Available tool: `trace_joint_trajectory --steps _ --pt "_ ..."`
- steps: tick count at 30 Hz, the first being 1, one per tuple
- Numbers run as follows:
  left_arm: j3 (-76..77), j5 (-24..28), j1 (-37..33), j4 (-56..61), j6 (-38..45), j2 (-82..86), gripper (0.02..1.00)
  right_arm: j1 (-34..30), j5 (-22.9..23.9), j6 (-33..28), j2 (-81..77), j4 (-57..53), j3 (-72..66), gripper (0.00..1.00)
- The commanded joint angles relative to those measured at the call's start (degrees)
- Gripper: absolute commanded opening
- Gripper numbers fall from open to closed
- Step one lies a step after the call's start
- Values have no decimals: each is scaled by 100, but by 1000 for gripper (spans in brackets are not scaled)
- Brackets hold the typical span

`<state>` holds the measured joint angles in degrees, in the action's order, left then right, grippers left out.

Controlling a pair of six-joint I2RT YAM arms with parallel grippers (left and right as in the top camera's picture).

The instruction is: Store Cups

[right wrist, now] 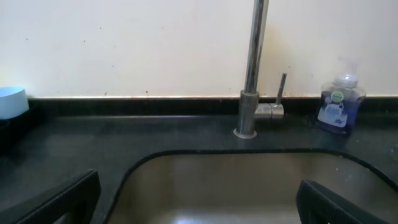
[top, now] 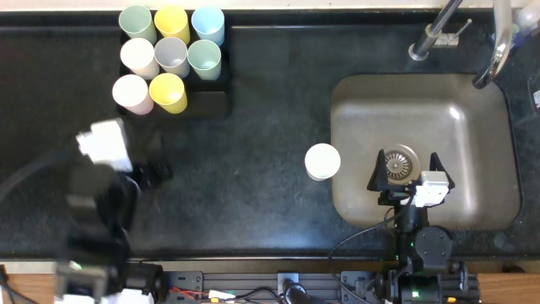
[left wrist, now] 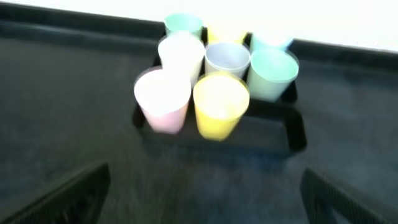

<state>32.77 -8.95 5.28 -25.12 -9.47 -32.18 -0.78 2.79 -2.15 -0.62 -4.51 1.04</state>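
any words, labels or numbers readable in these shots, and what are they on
No text can be read anywhere.
The label on the soap bottle beside the tap: print too small and blurred to read.
The cups in the tray: no print visible on them.

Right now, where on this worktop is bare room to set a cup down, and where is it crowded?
Bare: the counter between the tray and the sink, around the lone white cup; also the tray's one open corner slot. Crowded: the tray's other slots, packed with cups.
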Motion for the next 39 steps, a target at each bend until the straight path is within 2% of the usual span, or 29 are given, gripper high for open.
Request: trace_joint_trajectory --steps 1,8,11,17,20,39 --pt "-1939 339 0 1357 518 1657 998 -37 -28 -17 42 20 -76 996" --pt "-3062 732 4 1698 520 3235 998 -37 -28 -17 42 20 -76 998" --pt "-3237 787 7 2044 522 3171 998 -37 -28 -17 42 20 -76 998" --pt "-3233 780 4 2039 538 3202 998 -37 -28 -17 42 20 -76 998" --pt "-3233 785 4 2046 820 3202 998 -37 -28 -17 42 20 -76 998" --pt "-3233 785 7 2041 817 3202 998 -37 -28 -17 42 20 -76 996"
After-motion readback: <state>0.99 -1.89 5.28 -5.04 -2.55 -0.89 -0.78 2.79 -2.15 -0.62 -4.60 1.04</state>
